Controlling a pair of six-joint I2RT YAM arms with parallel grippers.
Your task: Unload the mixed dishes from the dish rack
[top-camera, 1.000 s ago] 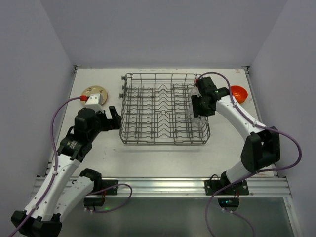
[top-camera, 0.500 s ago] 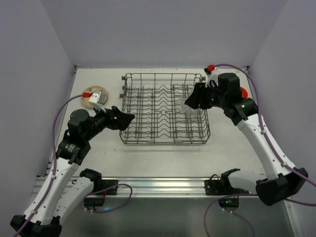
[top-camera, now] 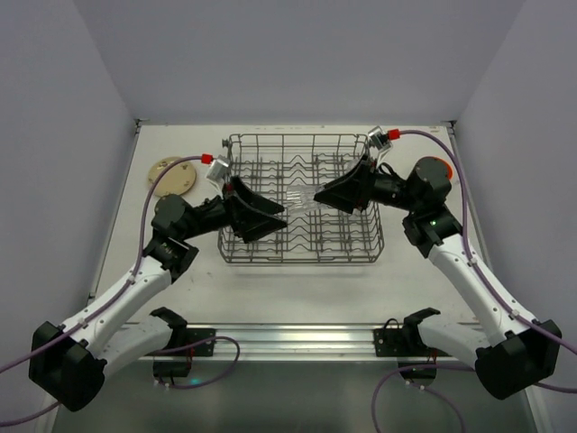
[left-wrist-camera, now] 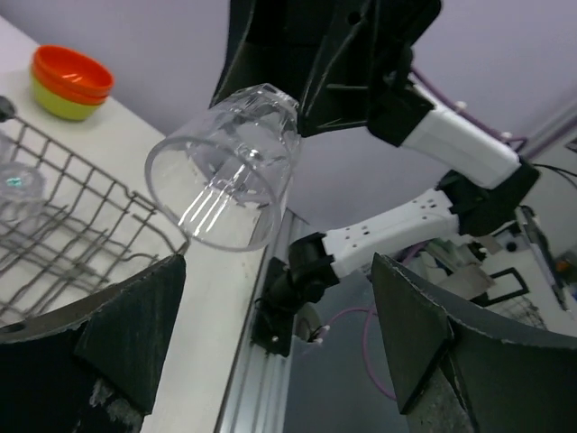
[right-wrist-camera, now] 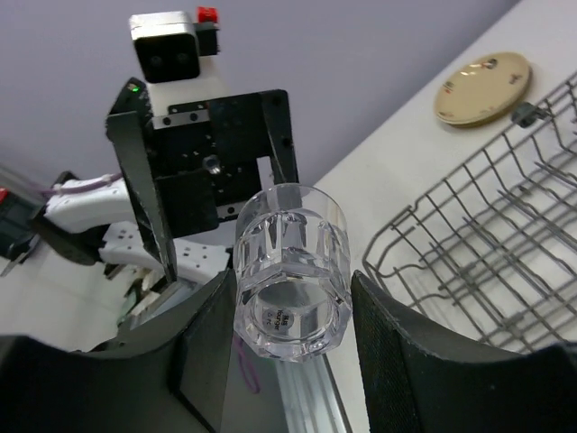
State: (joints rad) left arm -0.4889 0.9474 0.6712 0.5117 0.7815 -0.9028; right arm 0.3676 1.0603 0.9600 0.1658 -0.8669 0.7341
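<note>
My right gripper (top-camera: 326,194) hangs over the grey wire dish rack (top-camera: 300,259), shut on a clear glass (top-camera: 306,198) held on its side. In the right wrist view the glass (right-wrist-camera: 290,271) sits between the two black fingers, base towards the camera. My left gripper (top-camera: 273,222) is open and faces it from the left, a short gap away. From the left wrist the glass (left-wrist-camera: 225,167) floats above and beyond the open left fingers (left-wrist-camera: 135,334), not between them. Another glass (left-wrist-camera: 18,189) stands in the rack (left-wrist-camera: 63,244).
A beige plate (top-camera: 171,174) lies on the table left of the rack. Orange bowls stacked on a yellow-green one (left-wrist-camera: 70,81) sit at the back right, partly hidden behind my right arm in the top view. Grey walls close in three sides.
The right gripper has lifted the glass out of the rack's right side and carried it towards the middle. The left arm has swung right over the rack to face it.
</note>
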